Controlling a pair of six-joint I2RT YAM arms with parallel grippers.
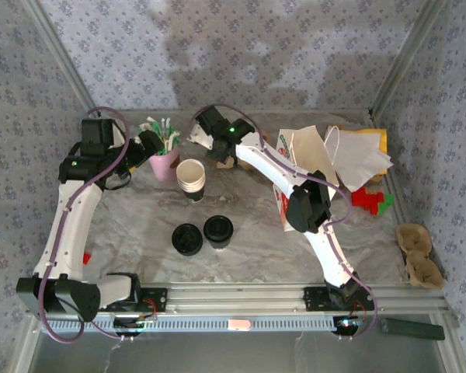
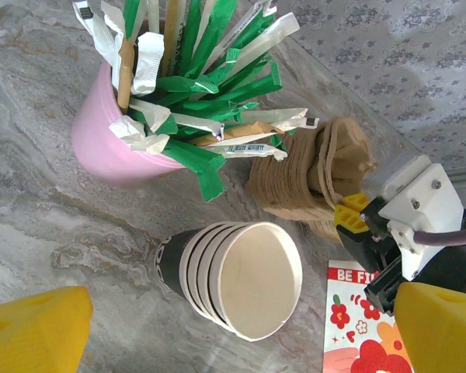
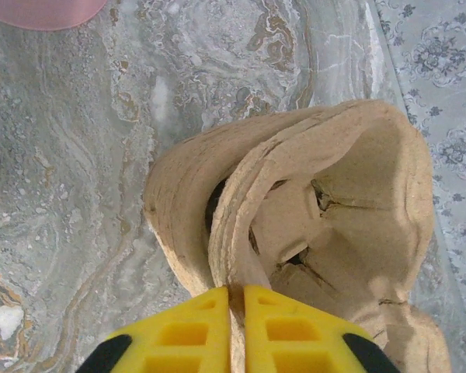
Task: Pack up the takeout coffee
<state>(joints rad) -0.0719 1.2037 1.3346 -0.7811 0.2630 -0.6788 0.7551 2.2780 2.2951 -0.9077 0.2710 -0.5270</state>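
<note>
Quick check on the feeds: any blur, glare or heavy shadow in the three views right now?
Top external: soft shadows blotch the back wall, and the white paper bags look nearly washed out. Left wrist: the stack of cups is sharp, the near yellow fingertips blurred. Right wrist: the pulp carrier is sharp, one brighter patch inside, no glare.

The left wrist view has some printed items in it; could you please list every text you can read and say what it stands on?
"BE FI", cut off there by another part in front: white letters on a red band at the top of the white and red flowered card.
Fine print on the green and white paper sachets in the pink cup: too small to read.
</note>
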